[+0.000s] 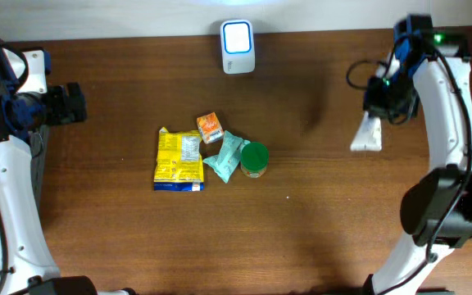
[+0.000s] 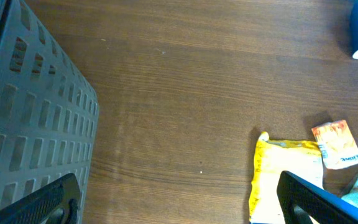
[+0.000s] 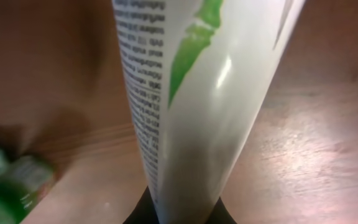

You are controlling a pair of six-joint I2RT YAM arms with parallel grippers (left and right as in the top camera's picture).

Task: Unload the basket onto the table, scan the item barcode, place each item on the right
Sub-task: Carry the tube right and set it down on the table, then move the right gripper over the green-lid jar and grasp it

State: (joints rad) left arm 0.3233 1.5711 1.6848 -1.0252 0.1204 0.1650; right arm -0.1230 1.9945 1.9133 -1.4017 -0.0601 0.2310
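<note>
1. At the far left, the left gripper point(image 1: 70, 104) hangs idle. Its jaws are spread as wide as they go, with nothing between them. Its arm is drawn back to the table's left edge, beside a grey slatted plastic crate point(image 2: 30, 112).
2. In the middle of the brown wooden table point(image 1: 318, 213) a small heap lies untouched. It holds a flat yellow foil packet point(image 1: 179, 160), a small orange sachet point(image 1: 210, 127) and a crumpled teal pouch point(image 1: 226, 157). A green-lidded jar point(image 1: 254, 158) sits against the pouch.
3. At the far edge, a little right of the heap, stands the white box-shaped scanner with a glowing blue face point(image 1: 238, 37).
4. On the right, the right gripper point(image 1: 377, 111) is clamped tight on one end of a white plastic tube with green printing point(image 3: 191, 93). The tube appears lifted off the wood, well apart from the scanner. The arm reaches to the far right, then folds back, its wrist turned inward.
5. To my eye, the tube is picked up and its release over the right side of the table comes next. That calls for opening the jaws. I see fine print along the tube, but no barcode.
</note>
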